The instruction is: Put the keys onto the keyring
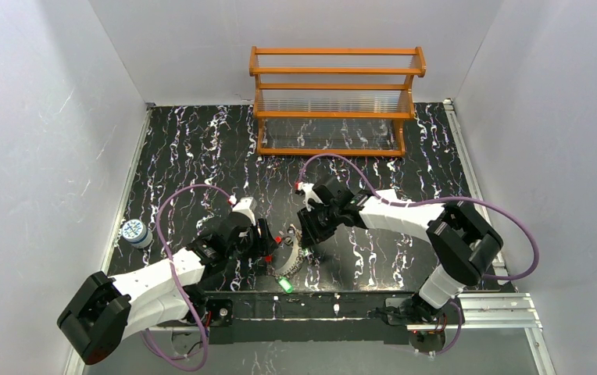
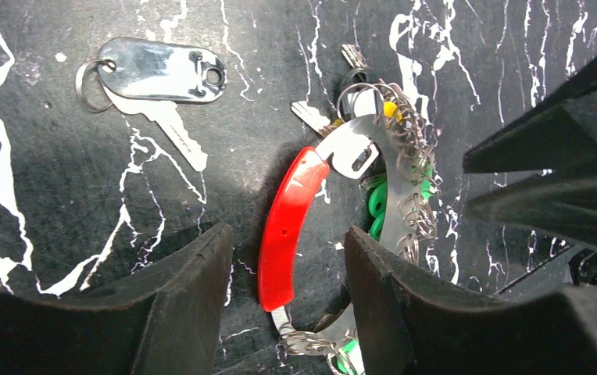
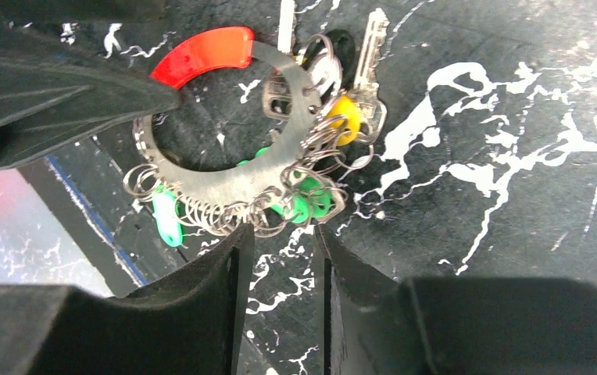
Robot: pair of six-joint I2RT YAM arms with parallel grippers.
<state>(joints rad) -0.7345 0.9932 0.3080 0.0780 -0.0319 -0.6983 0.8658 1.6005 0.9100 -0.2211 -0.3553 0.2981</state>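
In the left wrist view the keyring [image 2: 389,195] lies flat on the black marbled tabletop [image 2: 61,203], from the centre down to the lower edge of the frame. The left gripper [image 2: 287,233] straddles its red section [image 2: 289,203]. One finger [image 2: 178,305] stands outside the loop; the other is inside it and covers part of the metal band. Bare table shows on both sides of the red section, so the jaws stand roughly half open and clamp nothing.

In the right wrist view the same ring fills the upper centre, just beyond the tips of the right gripper [image 3: 281,234]. Its jaws are parted by a narrow gap with only tabletop between them, and they hold nothing. A dark finger of the left gripper reaches in from the upper left to the end of the red section.

Strung on small wire rings along the band are at least three green-headed keys [image 3: 303,205], some at the band's lower right and one at its lower left. One yellow-headed key [image 3: 346,113] and one black-headed key [image 3: 342,43] sit at the upper right.

One loose silver key [image 2: 172,129] with an oval metal tag [image 2: 159,69] lies well apart, in the upper left of the left wrist view. The overhead view shows one wooden rack [image 1: 334,101] at top centre and one small blue-and-white cylinder [image 1: 134,232] at the tabletop's left edge.
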